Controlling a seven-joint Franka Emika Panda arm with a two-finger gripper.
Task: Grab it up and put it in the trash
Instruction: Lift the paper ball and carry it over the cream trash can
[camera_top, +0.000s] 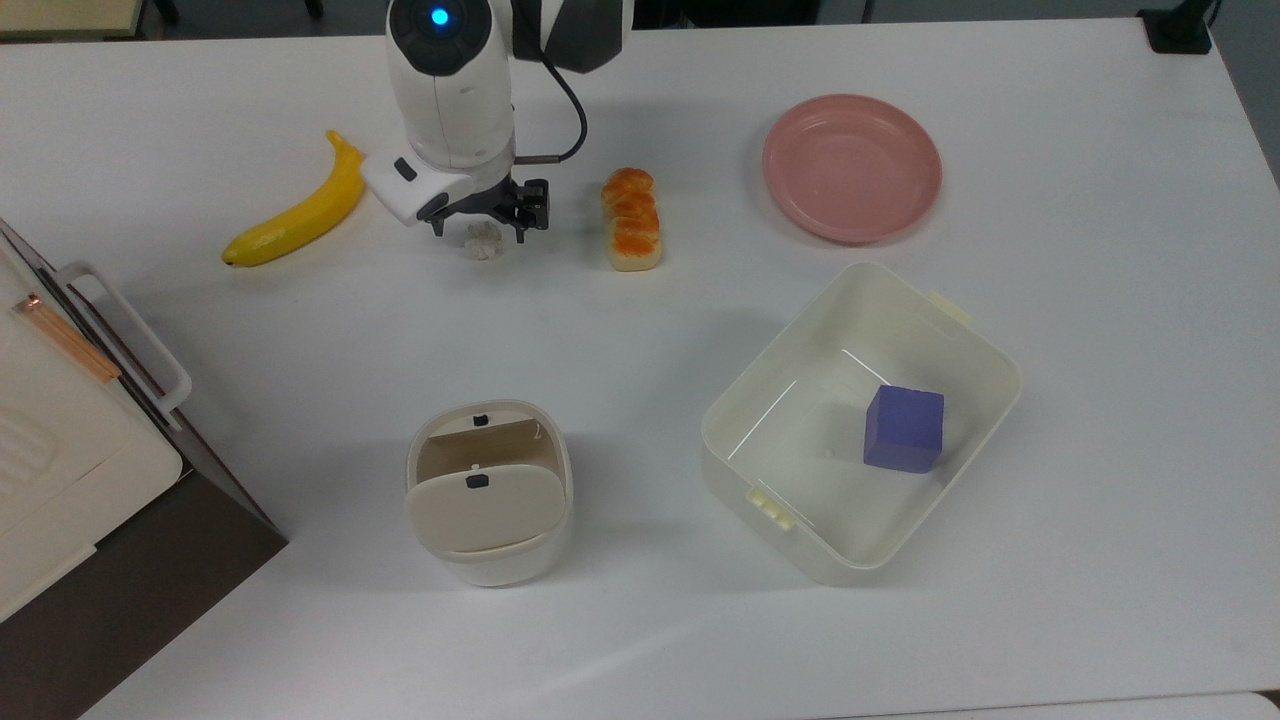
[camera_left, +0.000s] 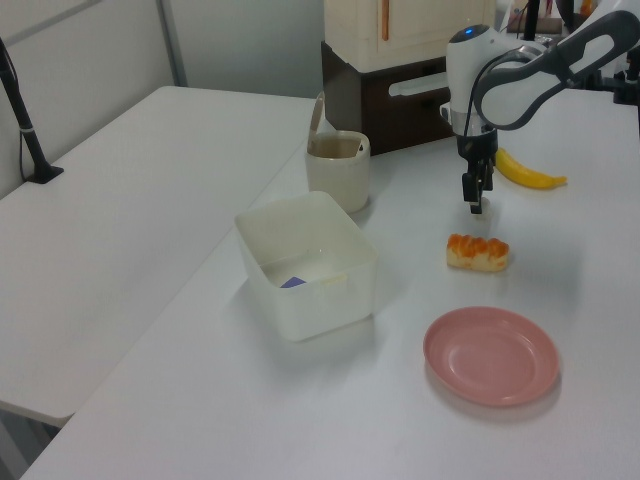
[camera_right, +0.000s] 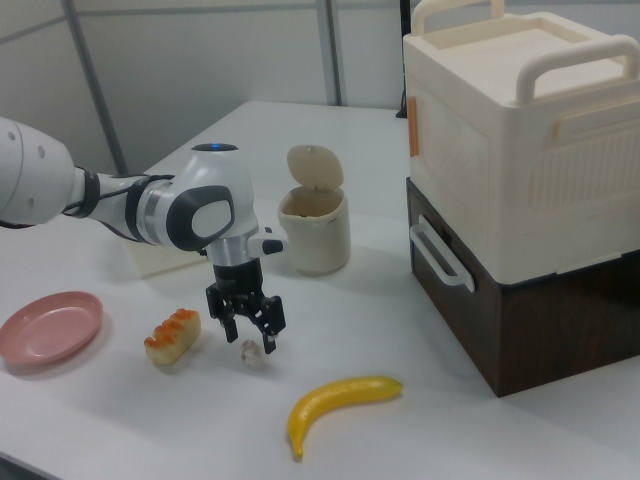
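Paper wad lies on the white tabletop, directly under the claw; in the right view the wad sits just below the fingertips. Claw is spread open, fingers straddling the wad, holding nothing; cannot tell whether the tips touch it.

Bread roll near the claw, on the top view's right. Banana near it on the top view's left. Pink plate well beyond the roll, same side.

Trash bin well apart from the claw, toward the top view's bottom edge, flap lid tilted. Cream tub further to the top view's right of the bin, purple block inside.

Large cream box on a dark base to the right of the bin in the right view.
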